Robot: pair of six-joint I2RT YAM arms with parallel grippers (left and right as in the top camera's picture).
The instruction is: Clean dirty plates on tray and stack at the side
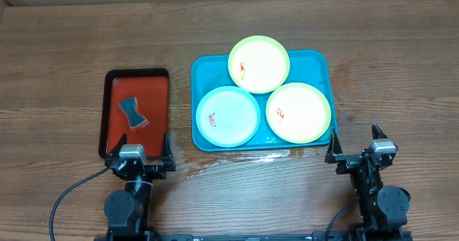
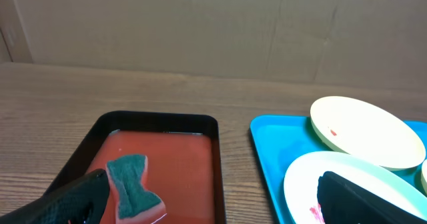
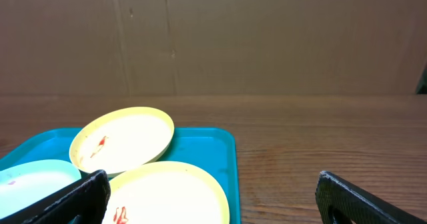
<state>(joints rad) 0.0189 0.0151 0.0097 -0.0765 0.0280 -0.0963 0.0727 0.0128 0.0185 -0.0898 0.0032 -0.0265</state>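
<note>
The turquoise tray (image 1: 319, 62) lies mid-table with three smeared plates. A yellow-green plate (image 1: 259, 64) leans on the far rim, another yellow-green plate (image 1: 298, 112) lies front right, and a light blue plate (image 1: 228, 116) lies front left. My left gripper (image 1: 140, 157) is open and empty at the near end of the red tray. My right gripper (image 1: 355, 145) is open and empty just right of the turquoise tray's near corner. In the left wrist view the open jaws (image 2: 213, 201) span the sponge and the blue plate (image 2: 303, 184). In the right wrist view the open jaws (image 3: 213, 197) frame a yellow-green plate (image 3: 167, 194).
A red tray with a black rim (image 1: 111, 79) sits left of the turquoise tray and holds a green-and-pink sponge (image 1: 132, 113), also seen in the left wrist view (image 2: 133, 187). A wet patch (image 1: 215, 162) lies on the wood before the turquoise tray. A cardboard wall stands behind the table.
</note>
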